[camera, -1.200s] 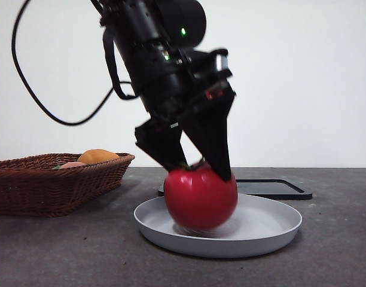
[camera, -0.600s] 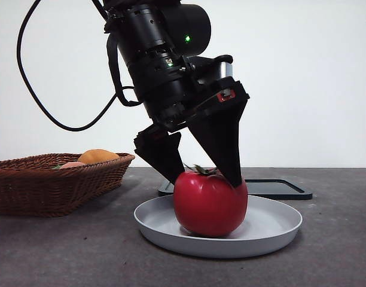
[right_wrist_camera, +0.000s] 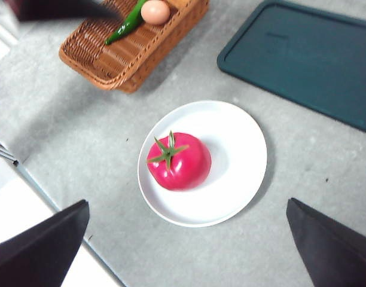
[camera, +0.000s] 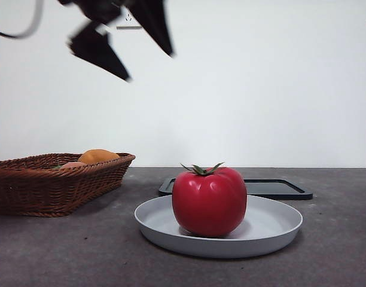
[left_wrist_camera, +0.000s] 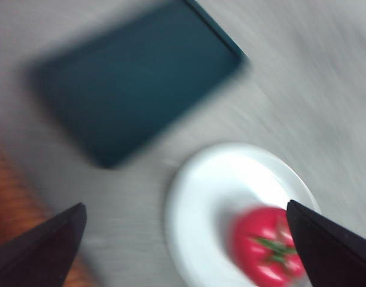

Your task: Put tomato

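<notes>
Air above the tomato (camera: 209, 200) stands open; wicker basket (camera: 57, 182) near one side; dark tray (camera: 277, 189) behind.

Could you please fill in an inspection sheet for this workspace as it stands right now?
Surface: grey table, matte.
Job's things: tomato sits upright on the white plate, stem up, nothing gripping it.
Clutter: wicker basket holding an orange fruit, an egg and a green pepper; dark tray behind the plate.
Grippers: left gripper open, high above the table; right gripper open, high to the right of the plate.
Cables: black cable at the top corner.
Surroundings: plain white wall.
</notes>
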`<state>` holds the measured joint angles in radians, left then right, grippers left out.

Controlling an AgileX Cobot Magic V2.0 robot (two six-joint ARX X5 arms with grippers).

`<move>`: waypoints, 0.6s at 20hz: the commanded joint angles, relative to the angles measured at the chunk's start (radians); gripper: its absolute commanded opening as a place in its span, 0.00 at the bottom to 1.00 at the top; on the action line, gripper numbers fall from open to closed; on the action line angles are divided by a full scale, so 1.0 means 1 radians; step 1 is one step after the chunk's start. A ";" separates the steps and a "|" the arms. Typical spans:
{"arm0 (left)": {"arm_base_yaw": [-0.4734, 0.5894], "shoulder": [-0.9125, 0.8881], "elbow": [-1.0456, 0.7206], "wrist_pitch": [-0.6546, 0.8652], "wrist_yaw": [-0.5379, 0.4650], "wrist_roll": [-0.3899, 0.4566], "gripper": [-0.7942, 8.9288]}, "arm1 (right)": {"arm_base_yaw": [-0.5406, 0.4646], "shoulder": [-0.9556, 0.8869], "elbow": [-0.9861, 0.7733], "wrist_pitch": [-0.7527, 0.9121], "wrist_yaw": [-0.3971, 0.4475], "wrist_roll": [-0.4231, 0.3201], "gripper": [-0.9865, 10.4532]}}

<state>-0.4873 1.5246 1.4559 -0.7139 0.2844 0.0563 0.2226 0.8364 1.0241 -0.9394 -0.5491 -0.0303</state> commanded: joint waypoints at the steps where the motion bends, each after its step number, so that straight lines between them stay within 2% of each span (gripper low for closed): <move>1: 0.069 -0.074 0.023 0.002 0.006 -0.021 0.66 | 0.004 0.006 0.020 0.017 0.000 -0.006 0.56; 7: 0.263 -0.277 -0.007 -0.112 0.043 -0.001 0.66 | 0.004 0.020 0.020 0.030 0.003 -0.011 0.56; 12: 0.330 -0.475 -0.197 -0.191 0.197 0.023 0.66 | 0.004 0.055 0.020 0.051 -0.002 -0.012 0.56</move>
<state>-0.1562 1.0489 1.2556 -0.9066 0.4671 0.0628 0.2226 0.8833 1.0241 -0.8982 -0.5476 -0.0307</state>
